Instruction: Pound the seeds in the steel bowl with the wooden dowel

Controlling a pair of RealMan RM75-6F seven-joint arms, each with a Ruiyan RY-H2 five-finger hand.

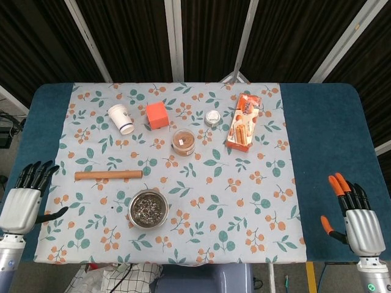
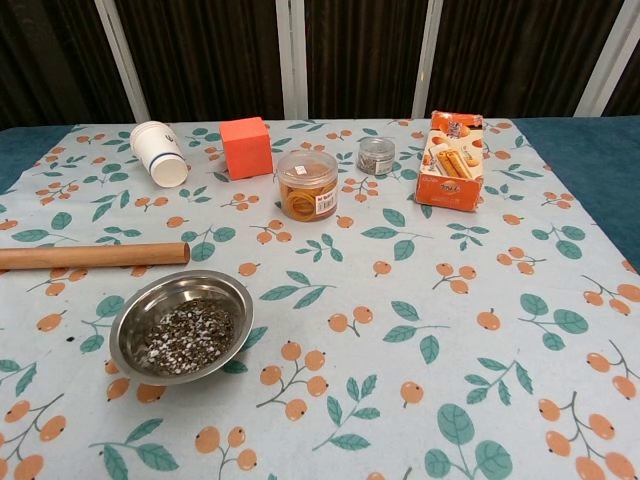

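A steel bowl (image 1: 148,209) (image 2: 181,326) holding dark and pale seeds stands on the flowered cloth near the front left. The wooden dowel (image 1: 108,175) (image 2: 93,256) lies flat just behind it, pointing left to right. My left hand (image 1: 24,201) hovers open at the table's left edge, well left of the dowel, fingers spread and empty. My right hand (image 1: 356,218) hangs open off the front right corner, far from both. Neither hand shows in the chest view.
Behind the bowl stand a paper cup on its side (image 1: 121,118), an orange cube (image 1: 157,115), a jar of orange rings (image 1: 183,141), a small tin (image 1: 212,118) and a snack box (image 1: 243,121). The cloth's front right quarter bears nothing.
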